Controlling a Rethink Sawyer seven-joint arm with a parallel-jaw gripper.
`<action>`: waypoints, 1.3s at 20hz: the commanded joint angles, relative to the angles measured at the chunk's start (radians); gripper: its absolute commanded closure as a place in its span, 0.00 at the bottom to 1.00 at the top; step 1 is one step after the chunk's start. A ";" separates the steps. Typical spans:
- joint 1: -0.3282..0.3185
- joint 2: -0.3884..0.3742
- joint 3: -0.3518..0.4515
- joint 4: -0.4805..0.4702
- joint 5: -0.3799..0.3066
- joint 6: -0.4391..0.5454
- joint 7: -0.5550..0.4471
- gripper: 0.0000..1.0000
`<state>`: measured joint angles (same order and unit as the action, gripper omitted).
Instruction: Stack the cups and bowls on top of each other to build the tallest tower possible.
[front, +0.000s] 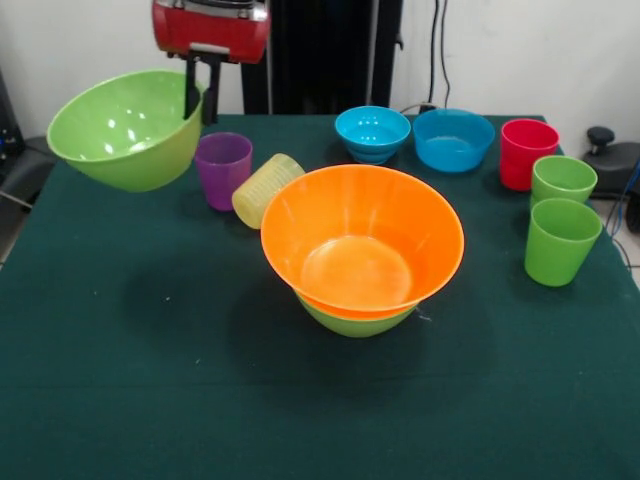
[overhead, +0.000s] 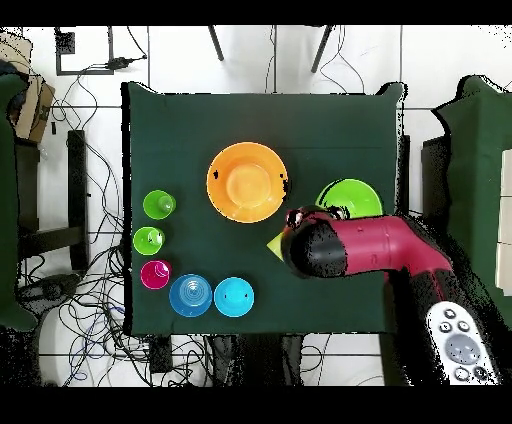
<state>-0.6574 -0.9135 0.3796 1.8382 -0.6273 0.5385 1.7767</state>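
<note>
My gripper (front: 201, 100) is shut on the rim of a lime green bowl (front: 128, 130) and holds it tilted in the air at the far left. That bowl also shows in the overhead view (overhead: 350, 198). The tower is a large orange bowl (front: 362, 245) nested in a second lime green bowl (front: 355, 318) at the table's middle. A purple cup (front: 222, 170) stands beside the held bowl. A pale yellow ribbed cup (front: 265, 190) lies on its side next to it. The red cup (front: 527, 153) and two light green cups (front: 562, 180) (front: 560, 242) stand at the right.
Two blue bowls (front: 372, 133) (front: 453, 140) stand at the far side, between the orange bowl and the red cup. In the overhead view the red arm (overhead: 350, 250) covers the purple cup and most of the yellow cup (overhead: 274, 243).
</note>
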 joint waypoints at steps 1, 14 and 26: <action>0.125 -0.013 -0.012 -0.145 0.048 0.223 0.060 1.00; 0.196 -0.122 -0.026 -0.185 0.126 0.465 0.000 1.00; 0.146 -0.176 -0.080 -0.063 0.099 0.344 0.030 1.00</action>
<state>-0.5000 -1.1022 0.3425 1.6987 -0.4923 0.9053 1.7767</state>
